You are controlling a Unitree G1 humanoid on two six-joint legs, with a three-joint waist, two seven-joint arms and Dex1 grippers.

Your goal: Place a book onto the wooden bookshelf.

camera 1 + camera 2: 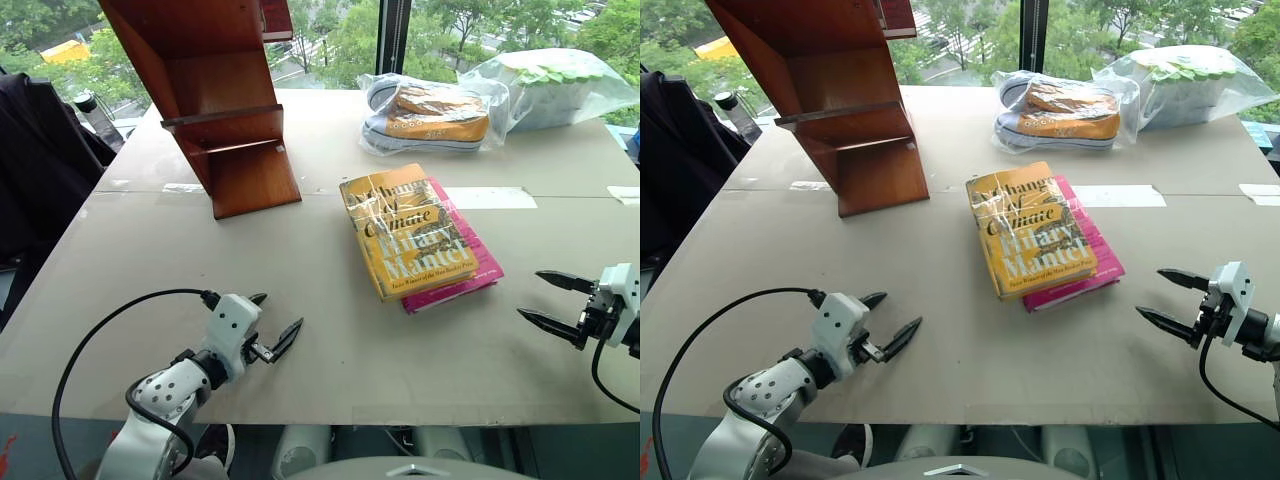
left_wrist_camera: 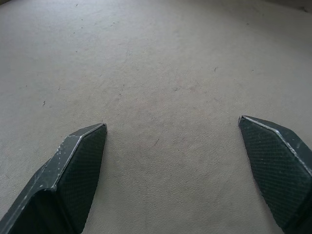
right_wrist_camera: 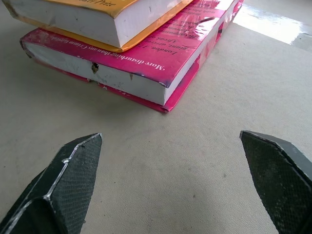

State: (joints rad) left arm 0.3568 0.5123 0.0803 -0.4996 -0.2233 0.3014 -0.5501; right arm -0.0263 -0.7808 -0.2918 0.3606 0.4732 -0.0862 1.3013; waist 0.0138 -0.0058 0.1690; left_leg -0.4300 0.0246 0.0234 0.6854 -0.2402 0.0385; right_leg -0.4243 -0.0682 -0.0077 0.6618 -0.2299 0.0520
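From the head view, the book (image 1: 407,231) lies atop a pink book (image 1: 462,262) mid-table, long axis running near-to-far, left of my spread, empty right gripper (image 1: 545,299), the nearer one. My left gripper (image 1: 276,320) is spread too. The right wrist view shows both books just ahead.

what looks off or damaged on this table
The pink book has a small tear in its lower page edge, seen in the right wrist view. The yellow book lies on it askew, its plastic wrap crinkled. The wooden bookshelf stands upright on the table.
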